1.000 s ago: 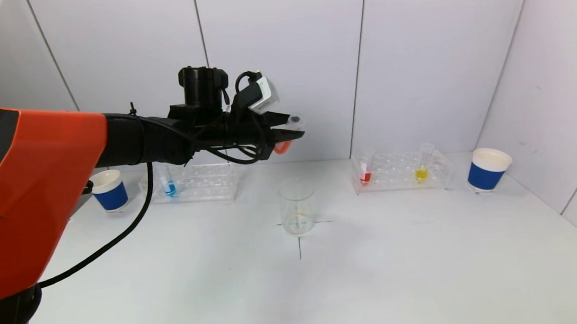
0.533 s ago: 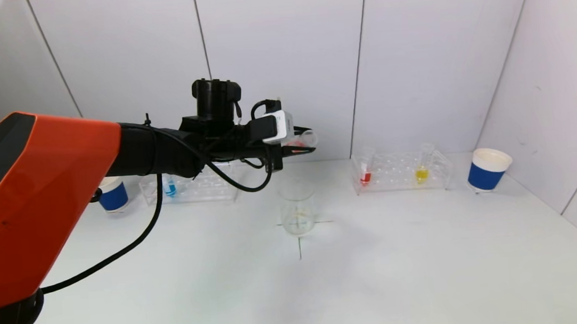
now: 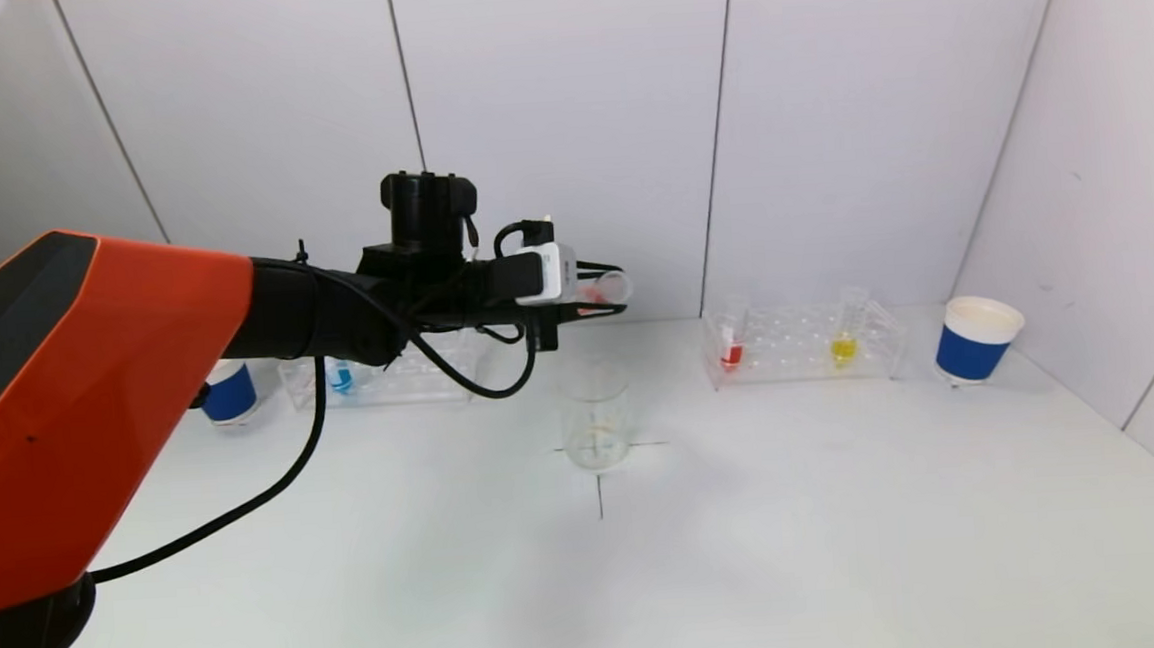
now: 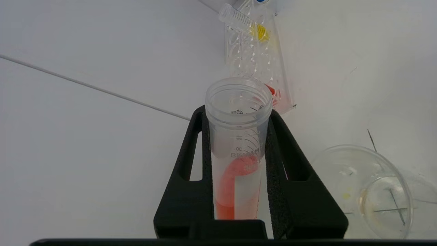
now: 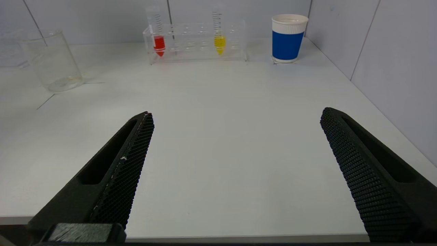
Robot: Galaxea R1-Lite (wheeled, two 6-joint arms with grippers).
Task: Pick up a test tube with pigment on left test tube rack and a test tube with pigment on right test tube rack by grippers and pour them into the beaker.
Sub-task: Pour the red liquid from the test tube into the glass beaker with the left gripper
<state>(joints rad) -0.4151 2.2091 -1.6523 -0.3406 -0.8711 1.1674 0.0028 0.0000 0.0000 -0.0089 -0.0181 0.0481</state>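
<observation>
My left gripper (image 3: 604, 298) is shut on a clear test tube (image 3: 609, 286) holding orange-red pigment. It hangs tipped almost level above and just behind the glass beaker (image 3: 595, 421), mouth toward the right. In the left wrist view the black fingers (image 4: 191, 150) clamp the tube (image 4: 239, 136), pigment streaks partway toward its mouth, and the beaker (image 4: 372, 191) sits off to one side. The left rack (image 3: 410, 374) keeps a blue tube (image 3: 341, 374). The right rack (image 3: 788, 336) holds a red tube (image 3: 731, 352) and a yellow tube (image 3: 844, 345). My right gripper (image 5: 238, 112) is open and empty, well above the table.
A blue paper cup (image 3: 974, 340) stands right of the right rack, and another (image 3: 227, 391) left of the left rack. White wall panels close the back and right side. A black cross (image 3: 599, 483) marks the beaker's spot.
The left gripper rolled the tube from a steep tilt to nearly level and shifted a little right and down toward the beaker. The right gripper shows no change.
</observation>
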